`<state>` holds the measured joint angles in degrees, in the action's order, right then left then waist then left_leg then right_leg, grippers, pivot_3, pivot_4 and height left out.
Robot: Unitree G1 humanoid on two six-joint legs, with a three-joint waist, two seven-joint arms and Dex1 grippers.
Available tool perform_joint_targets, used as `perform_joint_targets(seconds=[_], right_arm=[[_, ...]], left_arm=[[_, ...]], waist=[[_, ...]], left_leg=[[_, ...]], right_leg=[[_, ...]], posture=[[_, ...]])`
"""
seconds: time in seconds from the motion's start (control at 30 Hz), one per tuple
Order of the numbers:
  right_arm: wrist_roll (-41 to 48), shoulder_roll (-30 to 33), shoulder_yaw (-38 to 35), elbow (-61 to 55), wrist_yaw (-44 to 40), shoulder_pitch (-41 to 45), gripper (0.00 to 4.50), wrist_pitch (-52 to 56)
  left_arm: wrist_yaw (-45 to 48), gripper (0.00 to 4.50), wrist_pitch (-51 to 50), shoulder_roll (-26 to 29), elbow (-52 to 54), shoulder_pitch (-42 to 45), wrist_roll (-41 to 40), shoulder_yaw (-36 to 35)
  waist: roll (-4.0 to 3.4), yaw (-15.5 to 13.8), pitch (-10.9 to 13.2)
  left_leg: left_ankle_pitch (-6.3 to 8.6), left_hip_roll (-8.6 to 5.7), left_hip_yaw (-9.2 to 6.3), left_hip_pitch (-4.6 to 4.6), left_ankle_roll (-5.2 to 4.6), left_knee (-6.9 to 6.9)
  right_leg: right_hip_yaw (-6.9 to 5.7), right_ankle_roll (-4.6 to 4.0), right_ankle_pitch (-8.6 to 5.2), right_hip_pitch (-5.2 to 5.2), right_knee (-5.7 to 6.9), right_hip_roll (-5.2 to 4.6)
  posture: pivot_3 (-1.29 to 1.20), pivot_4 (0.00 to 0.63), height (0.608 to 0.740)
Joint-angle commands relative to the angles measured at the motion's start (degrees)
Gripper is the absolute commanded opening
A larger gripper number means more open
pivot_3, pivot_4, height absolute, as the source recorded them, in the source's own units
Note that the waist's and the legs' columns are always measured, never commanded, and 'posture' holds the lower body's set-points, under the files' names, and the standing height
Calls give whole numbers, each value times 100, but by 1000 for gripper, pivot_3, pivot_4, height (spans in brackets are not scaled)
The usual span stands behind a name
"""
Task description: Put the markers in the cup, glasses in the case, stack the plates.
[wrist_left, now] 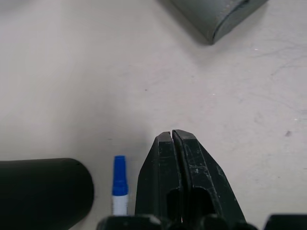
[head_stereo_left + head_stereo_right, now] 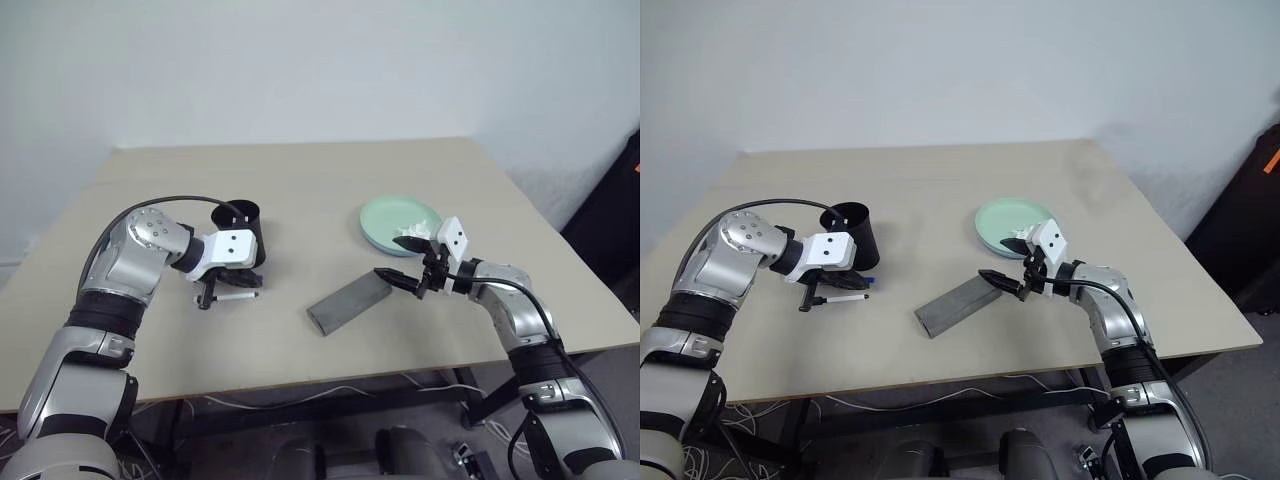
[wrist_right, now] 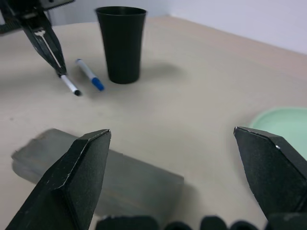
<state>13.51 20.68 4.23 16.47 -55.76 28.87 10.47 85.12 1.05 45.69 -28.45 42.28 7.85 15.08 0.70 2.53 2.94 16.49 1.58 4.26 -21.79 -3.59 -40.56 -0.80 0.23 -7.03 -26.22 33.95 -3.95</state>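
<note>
The table (image 2: 300, 180) was seen to carry a wide bare stretch toward its far edge, and open surface lay between the two arms; the near edge ran just below both forearms.

The left gripper (image 2: 205, 298) was held above the table, angled downward, its two black fingers (image 1: 180, 163) pressed together with nothing between them. The right gripper (image 2: 398, 262) was held nearly level, pointing toward the robot's left, with its fingers spread wide and nothing clasped.

One marker (image 2: 236, 296) was found lying flat on the table just beside the left gripper's tips, its blue cap turned toward the cup (image 2: 243, 232), which stood upright just behind it. A second marker was seen by the left gripper, not in the cup. The case (image 2: 348, 304) lay closed between the arms, its nearer end just in front of the right gripper. The plates (image 2: 385, 222) lay close beyond the right gripper, mint green on top; whether a blue one lay beneath could not be told.
</note>
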Motion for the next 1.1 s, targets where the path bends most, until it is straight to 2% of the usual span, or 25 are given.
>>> perform_joint_targets(seconds=[0.03,0.63,0.77,1.1], right_arm=[[125,34,-104,-172,-10,108,4460,-63],[125,35,-104,-172,-11,108,4460,-63],[89,4,-7,66,-172,247,4460,-101],[80,-7,26,98,-189,255,4460,-122]], left_arm=[[15,29,-16,20,229,81,-140,-50],[-5,29,-39,44,255,76,-177,-19],[-61,29,-312,260,354,-341,-368,-241],[-92,29,-274,451,246,-404,-368,-241]], waist=[[2,10,0],[2,11,0],[1,19,0],[4,11,0]], left_leg=[[0,0,0,0,-2,0],[1,-9,19,8,1,1],[1,-8,18,10,1,3],[1,-3,17,8,2,2]], right_leg=[[3,0,0,-1,-3,-1],[2,5,4,-7,14,14],[3,6,5,-8,15,14],[0,-3,-1,-7,13,7]], posture=[[0,0,720],[0,0,720],[0,0,720],[0,0,720]])
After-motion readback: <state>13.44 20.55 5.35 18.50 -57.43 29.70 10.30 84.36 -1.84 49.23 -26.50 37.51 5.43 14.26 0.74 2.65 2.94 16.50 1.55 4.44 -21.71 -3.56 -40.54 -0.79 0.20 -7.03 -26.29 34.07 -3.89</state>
